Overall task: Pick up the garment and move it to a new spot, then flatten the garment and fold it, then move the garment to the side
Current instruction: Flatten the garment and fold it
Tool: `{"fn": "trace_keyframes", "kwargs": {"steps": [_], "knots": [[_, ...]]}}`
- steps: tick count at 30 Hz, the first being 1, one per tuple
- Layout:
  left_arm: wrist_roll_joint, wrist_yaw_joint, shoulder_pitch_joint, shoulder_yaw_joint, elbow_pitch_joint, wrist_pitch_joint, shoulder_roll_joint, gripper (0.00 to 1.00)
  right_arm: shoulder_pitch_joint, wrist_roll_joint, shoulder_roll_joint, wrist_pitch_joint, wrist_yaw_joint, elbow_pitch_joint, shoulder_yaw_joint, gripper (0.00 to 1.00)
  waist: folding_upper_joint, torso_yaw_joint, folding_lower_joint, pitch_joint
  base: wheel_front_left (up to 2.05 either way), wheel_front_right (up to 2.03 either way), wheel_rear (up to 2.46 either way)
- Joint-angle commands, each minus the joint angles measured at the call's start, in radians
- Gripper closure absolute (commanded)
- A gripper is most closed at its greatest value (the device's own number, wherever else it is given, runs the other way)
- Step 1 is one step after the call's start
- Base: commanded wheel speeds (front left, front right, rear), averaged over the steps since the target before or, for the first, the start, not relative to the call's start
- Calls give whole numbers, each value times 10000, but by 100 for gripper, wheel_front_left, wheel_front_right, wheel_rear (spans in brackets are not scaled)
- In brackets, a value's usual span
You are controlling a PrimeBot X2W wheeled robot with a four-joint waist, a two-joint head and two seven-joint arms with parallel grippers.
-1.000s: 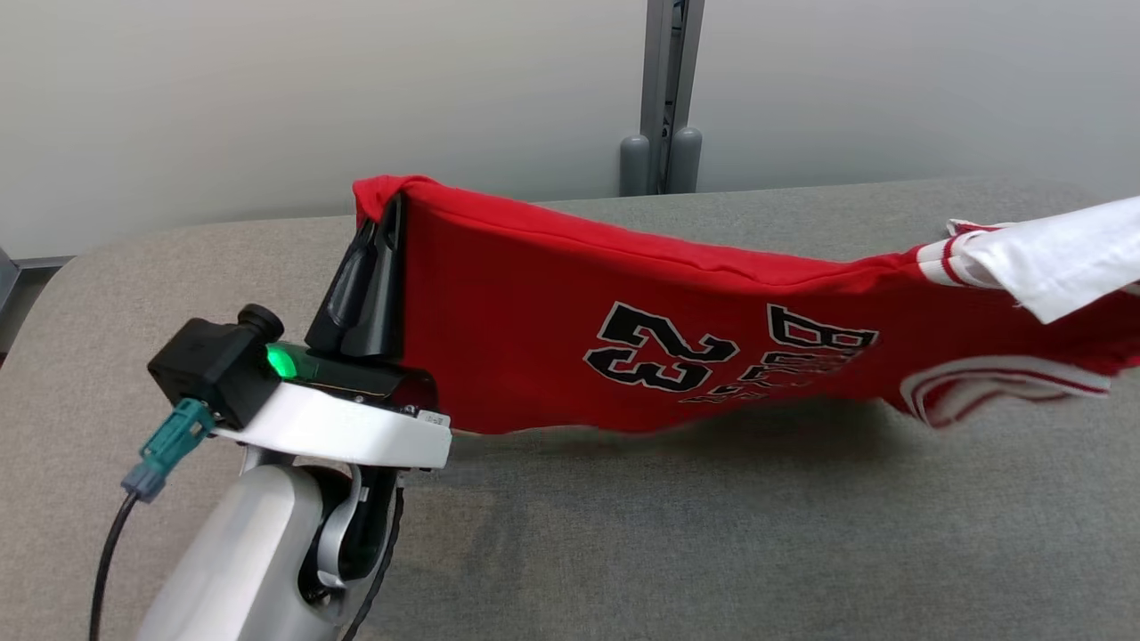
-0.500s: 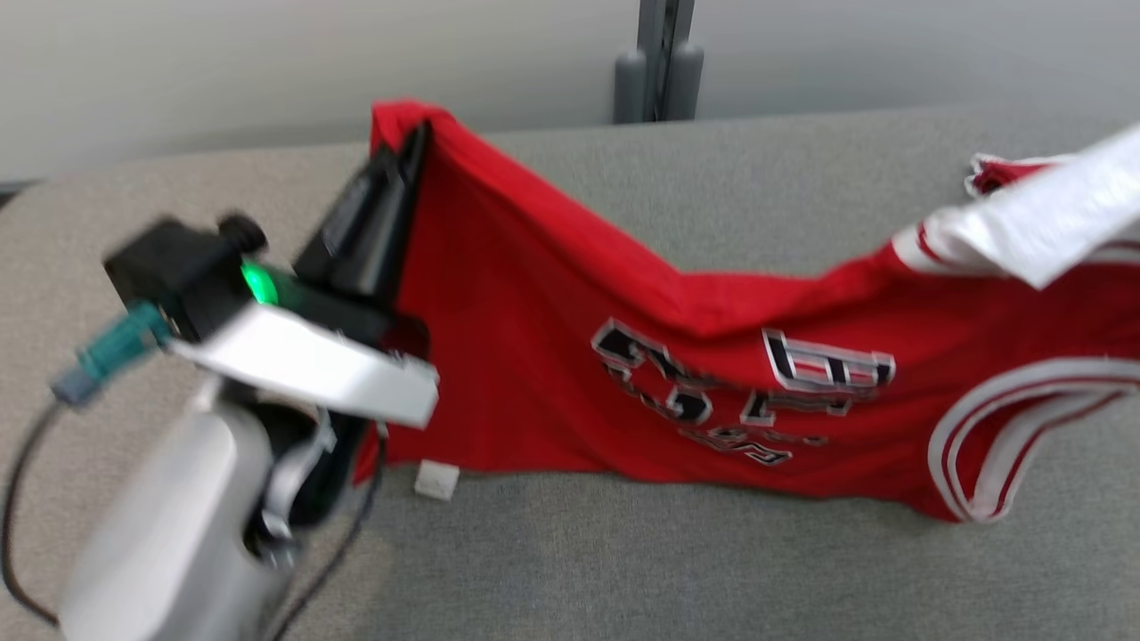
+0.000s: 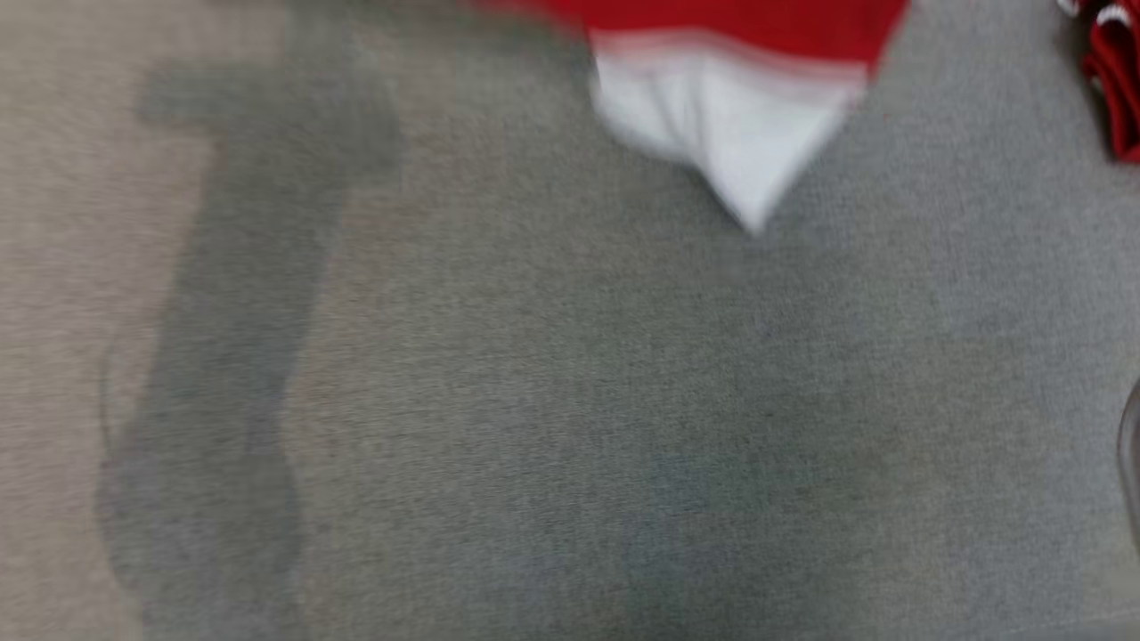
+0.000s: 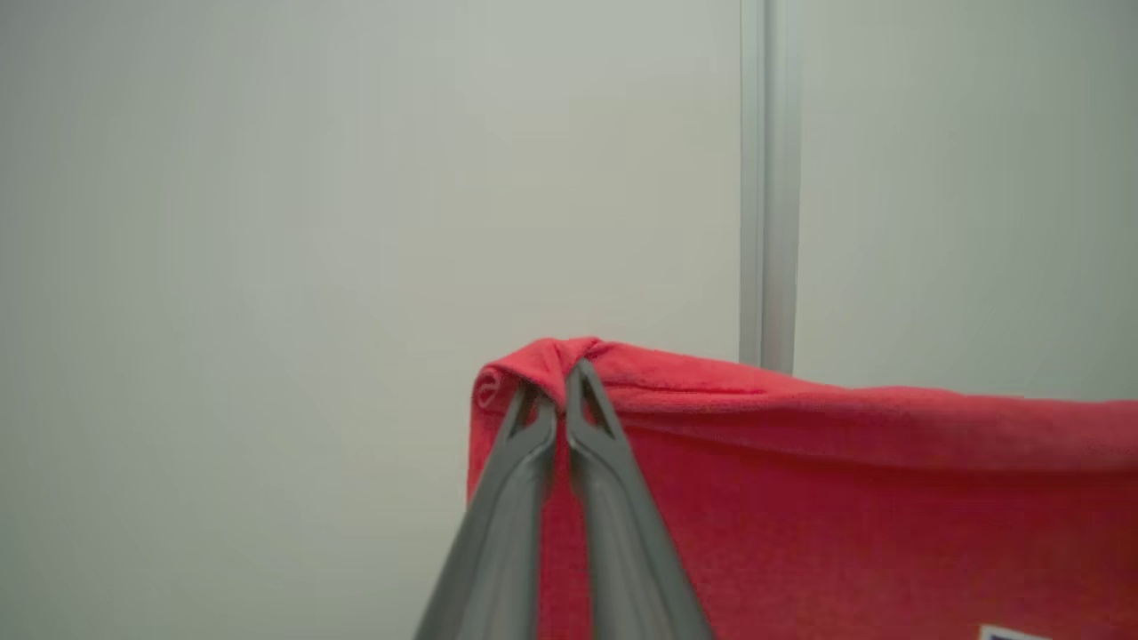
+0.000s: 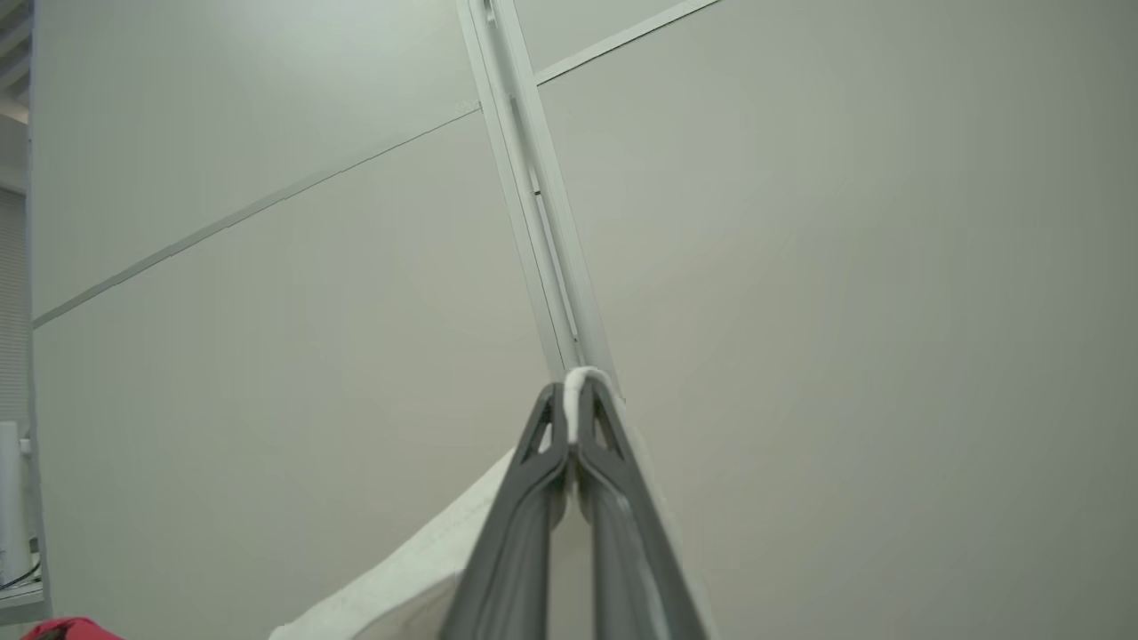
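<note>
The garment is a red jersey with white parts. In the blurred head view its red cloth runs along the top edge, and a white point hangs down over the grey padded surface. More red cloth shows at the far right. My left gripper is shut on a bunched red corner of the garment, held up against the wall. In the right wrist view my right gripper is shut on a white edge of the garment, which drapes down to the left.
A pale wall with a vertical metal post stands behind the surface. The same post slants across the right wrist view. Soft shadows lie on the left part of the grey surface.
The head camera has swung sharply downward, so the whole picture has shifted and blurred. The garment now sits at its top edge instead of stretching across the middle.
</note>
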Motion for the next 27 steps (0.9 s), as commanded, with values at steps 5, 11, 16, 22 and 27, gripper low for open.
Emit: {"fn": "trace_keyframes", "kwargs": {"steps": [5, 11, 16, 22, 27], "knots": [[722, -247, -2675, -119, 2248, -1191, -70, 100, -2695, -283, 287, -1587, 2, 2211, 175, 100, 0, -1312, 0, 1198, 0, 0, 0], [1070, -657, -3671, -296, 4164, -2191, 190, 100, -2991, 872, 341, -2337, 4, 3277, 1811, 100, 0, -1783, 0, 1889, 0, 0, 0], [1053, -782, -3269, -314, 5525, -2759, 426, 100, -2180, 1759, 321, -2638, 4, 3384, 3312, 100, 0, -1943, 0, 2511, 0, 0, 0], [858, -1188, -2730, -267, 6306, -3344, 525, 100, -1023, 2259, 307, -2793, 4, 2793, 4306, 100, 0, -1946, 0, 2736, 0, 0, 0], [703, -1528, -2383, -273, 6473, -3520, 471, 100, -238, 2385, 137, -2813, 2, 2177, 4607, 100, 0, -1821, 0, 2612, 0, 0, 0]]}}
